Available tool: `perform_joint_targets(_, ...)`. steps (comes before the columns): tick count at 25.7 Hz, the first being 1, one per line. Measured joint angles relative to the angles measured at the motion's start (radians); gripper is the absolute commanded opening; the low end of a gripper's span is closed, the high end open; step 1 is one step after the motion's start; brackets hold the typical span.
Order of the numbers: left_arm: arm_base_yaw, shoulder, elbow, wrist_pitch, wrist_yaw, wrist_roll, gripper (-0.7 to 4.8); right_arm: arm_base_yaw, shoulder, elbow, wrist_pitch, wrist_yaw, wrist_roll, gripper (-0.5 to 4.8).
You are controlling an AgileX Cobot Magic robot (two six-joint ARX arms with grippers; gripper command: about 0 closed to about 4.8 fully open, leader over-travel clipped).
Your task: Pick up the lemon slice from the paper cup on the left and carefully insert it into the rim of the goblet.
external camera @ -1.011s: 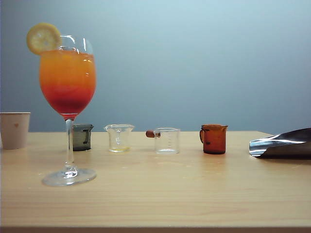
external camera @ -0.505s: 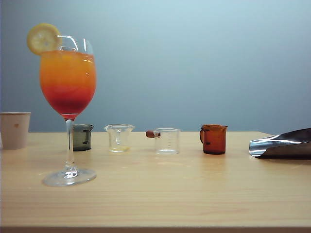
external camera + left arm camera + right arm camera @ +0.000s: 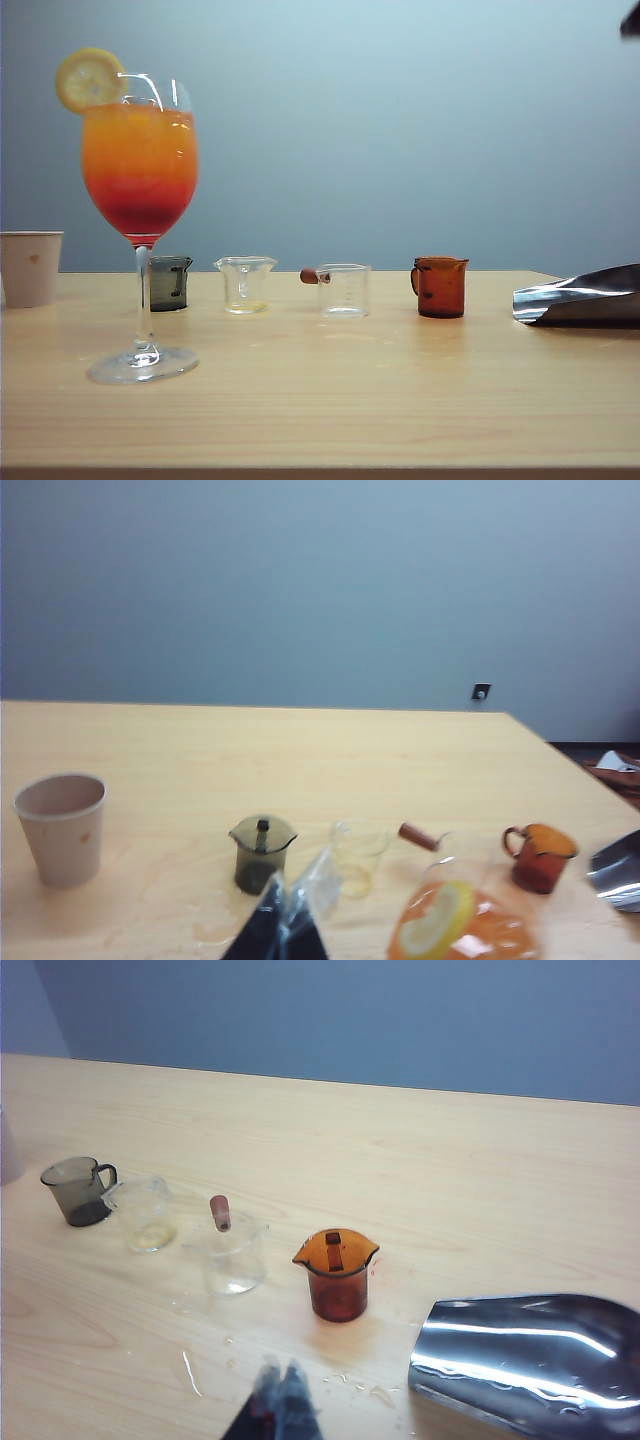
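Note:
The goblet (image 3: pixel 139 180), filled orange over red, stands at the table's left front, with the lemon slice (image 3: pixel 90 80) wedged upright on its rim. Farther left stands the paper cup (image 3: pixel 30 267). In the left wrist view my left gripper (image 3: pixel 290 910) is blurred and shut on something thin and clear. It hovers back from the goblet (image 3: pixel 480 935) and its lemon slice (image 3: pixel 437 920), with the paper cup (image 3: pixel 62 827) off to one side, its inside looking bare. My right gripper (image 3: pixel 280 1380) is shut and empty above the wet tabletop near an amber jug (image 3: pixel 336 1275).
A dark grey jug (image 3: pixel 169 282), two clear jugs (image 3: pixel 245 284) (image 3: pixel 343 289) and the amber jug (image 3: pixel 440 286) stand in a row at mid-table. A shiny metal scoop (image 3: pixel 580 295) lies at the right edge. A dark bit of an arm (image 3: pixel 631 20) shows in the top right corner.
Nothing on the table has moved. A dark bit of an arm has come into the exterior view's top right corner.

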Motion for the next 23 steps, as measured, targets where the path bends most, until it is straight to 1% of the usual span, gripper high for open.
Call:
perform_joint_targets(3,0.000,0.003,-0.131,0.105,-0.033,-0.002,-0.06,0.000,-0.007,-0.102,0.102,-0.004,0.007,-0.06)
perform_joint_targets(4,0.000,0.004,-0.199,0.163,-0.074,-0.011,-0.06,0.000,0.000,-0.159,0.142,-0.005,0.046,-0.06)
perform_joint_targets(5,0.000,0.005,-0.271,0.225,-0.117,-0.043,-0.06,0.000,0.010,-0.205,0.153,-0.005,0.096,-0.06)
perform_joint_targets(6,0.000,0.004,-0.310,0.248,-0.131,-0.067,-0.06,0.000,0.016,-0.225,0.156,-0.006,0.109,-0.06)
perform_joint_targets(7,0.000,0.005,-0.345,0.257,-0.135,-0.088,-0.06,0.000,0.018,-0.247,0.153,-0.008,0.116,-0.01)
perform_joint_targets(8,0.000,0.005,-0.399,0.263,-0.124,-0.106,-0.06,0.000,0.019,-0.278,0.148,-0.008,0.122,0.19)
perform_joint_targets(9,0.000,0.005,-0.420,0.263,-0.112,-0.109,-0.06,0.000,0.019,-0.287,0.148,-0.008,0.122,0.36)
perform_joint_targets(10,0.000,0.004,-0.454,0.290,-0.098,-0.111,-0.06,0.000,0.018,-0.304,0.141,0.015,0.122,0.36)
perform_joint_targets(12,0.000,0.003,-0.485,0.314,-0.100,-0.107,-0.06,0.000,0.018,-0.312,0.092,0.053,0.124,0.36)
perform_joint_targets(14,0.000,0.003,-0.521,0.325,-0.115,-0.101,-0.05,0.000,0.018,-0.312,0.050,0.061,0.124,0.36)
perform_joint_targets(17,0.000,0.002,-0.527,0.269,-0.119,-0.089,-0.05,0.000,0.018,-0.312,0.021,0.064,0.124,0.36)
perform_joint_targets(21,0.000,0.002,-0.526,0.254,-0.119,-0.089,-0.05,0.000,0.012,-0.312,0.018,0.064,0.124,0.36)
perform_joint_targets(23,0.000,0.002,-0.526,0.253,-0.119,-0.089,-0.05,-0.010,-0.065,-0.315,-0.007,0.064,0.124,0.36)
